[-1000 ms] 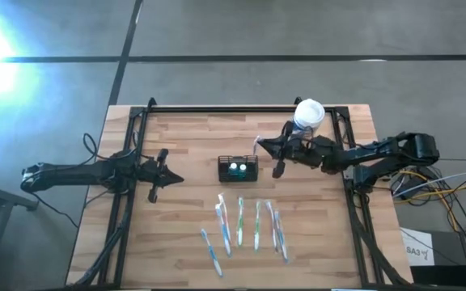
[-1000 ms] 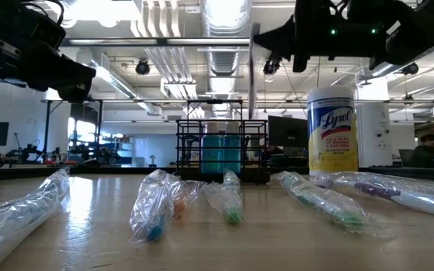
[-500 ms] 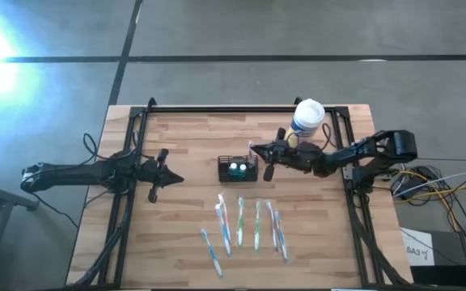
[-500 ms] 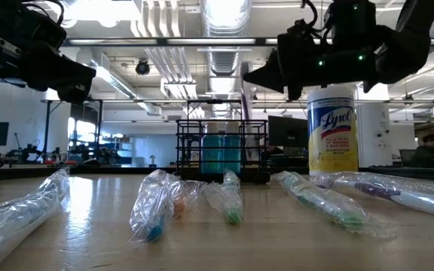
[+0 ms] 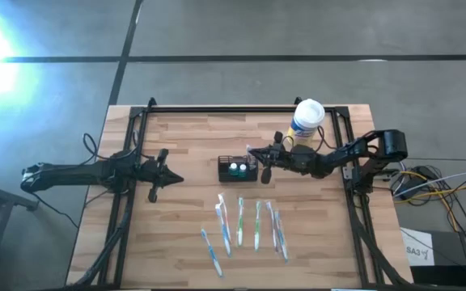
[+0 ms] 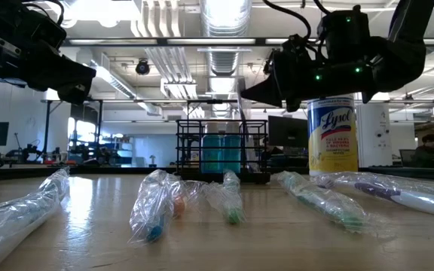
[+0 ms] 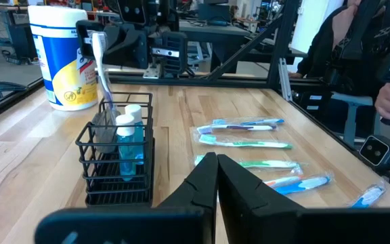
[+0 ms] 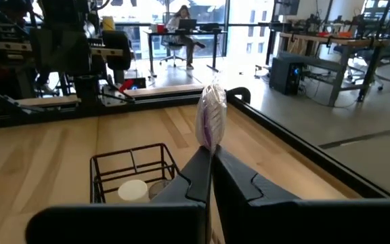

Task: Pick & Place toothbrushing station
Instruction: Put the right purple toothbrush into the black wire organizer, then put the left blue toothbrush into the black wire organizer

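Note:
The black wire-mesh caddy (image 5: 238,169) stands on its base at the table's middle, also in the left wrist view (image 7: 117,163) and the low view (image 6: 222,150). It holds two blue bottles with white caps (image 7: 128,129). My right gripper (image 5: 257,156) is just above the caddy's far right corner, shut on a plastic-wrapped toothbrush (image 7: 103,78). The brush's lower end (image 7: 103,125) reaches down into the caddy. My left gripper (image 5: 168,171) waits left of the caddy, shut and empty. My right gripper pinches the wrapped toothbrush near its upper end (image 8: 210,139) between its two fingers, coming level from the table's right. The wrapped purple top (image 8: 210,112) sticks up above the fingers. The brush hangs nearly upright below them; I cannot tell whether it touches the caddy's floor.
A white-and-yellow wipes tub (image 5: 307,121) stands at the far right, behind my right arm. Several wrapped toothbrushes (image 5: 245,230) lie in a row on the near half of the table. People sit in the room beyond (image 7: 357,47).
My right gripper has gone toward the table's left and down, to the caddy, with the wrapped toothbrush. The brush has stayed nearly upright, and its lower end now stands inside the caddy.

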